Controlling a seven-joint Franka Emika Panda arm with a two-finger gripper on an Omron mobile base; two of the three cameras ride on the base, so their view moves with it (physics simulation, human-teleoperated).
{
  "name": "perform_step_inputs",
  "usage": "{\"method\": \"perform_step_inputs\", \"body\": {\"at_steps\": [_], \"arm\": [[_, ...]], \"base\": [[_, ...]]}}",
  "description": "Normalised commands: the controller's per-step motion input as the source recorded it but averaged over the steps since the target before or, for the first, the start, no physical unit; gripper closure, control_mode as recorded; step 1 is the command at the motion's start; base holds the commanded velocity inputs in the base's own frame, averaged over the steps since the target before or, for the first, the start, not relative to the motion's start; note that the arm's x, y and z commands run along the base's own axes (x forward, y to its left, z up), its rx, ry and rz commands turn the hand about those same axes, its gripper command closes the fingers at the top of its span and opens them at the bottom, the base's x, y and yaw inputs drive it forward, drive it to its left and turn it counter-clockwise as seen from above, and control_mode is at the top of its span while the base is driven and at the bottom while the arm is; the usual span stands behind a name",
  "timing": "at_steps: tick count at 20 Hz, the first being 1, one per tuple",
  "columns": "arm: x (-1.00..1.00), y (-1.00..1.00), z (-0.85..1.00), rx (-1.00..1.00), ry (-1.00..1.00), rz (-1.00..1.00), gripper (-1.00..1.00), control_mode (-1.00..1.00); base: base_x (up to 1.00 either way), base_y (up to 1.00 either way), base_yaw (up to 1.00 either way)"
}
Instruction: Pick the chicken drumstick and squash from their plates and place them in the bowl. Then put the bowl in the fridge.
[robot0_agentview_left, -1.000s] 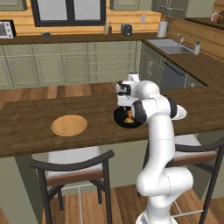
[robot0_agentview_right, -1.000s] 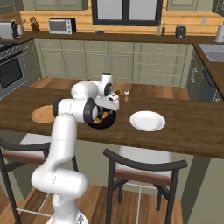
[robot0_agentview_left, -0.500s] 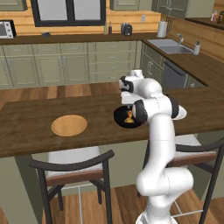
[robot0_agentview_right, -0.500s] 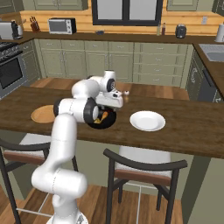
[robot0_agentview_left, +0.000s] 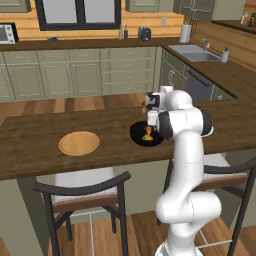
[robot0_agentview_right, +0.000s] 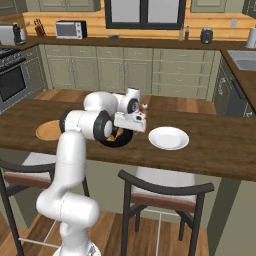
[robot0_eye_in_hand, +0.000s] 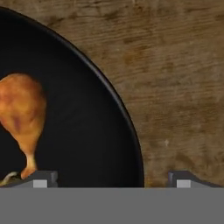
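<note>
Black bowl holding chicken drumstick

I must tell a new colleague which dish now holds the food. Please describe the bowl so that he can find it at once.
Find the long wooden counter in the middle of the kitchen. Between the wooden plate and the white plate, under the arm, lies the bowl. It alone is glossy black, and the drumstick lies in it.

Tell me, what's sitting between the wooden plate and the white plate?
The black bowl sits between the wooden plate and the white plate in the right base view, with food in it; the arm partly covers it.
</note>
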Motion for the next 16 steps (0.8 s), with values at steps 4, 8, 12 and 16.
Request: {"method": "perform_step_inputs", "body": {"at_steps": [4,8,12,16], "arm": [[0.00,0.00,-0.43,0.09,0.00,0.00,-1.00,-1.00],[0.03,0.00,-0.37,0.08,0.00,0.00,-1.00,-1.00],[0.23,0.00,-0.24,0.02,0.00,0.01,-1.00,-1.00],[-0.01,0.00,-0.01,0.00,-0.05,0.03,-1.00,-1.00]], "base": [[0.00,0.00,0.00],[0.00,0.00,0.00],[0.00,0.00,0.00],[0.00,0.00,0.00]]}}
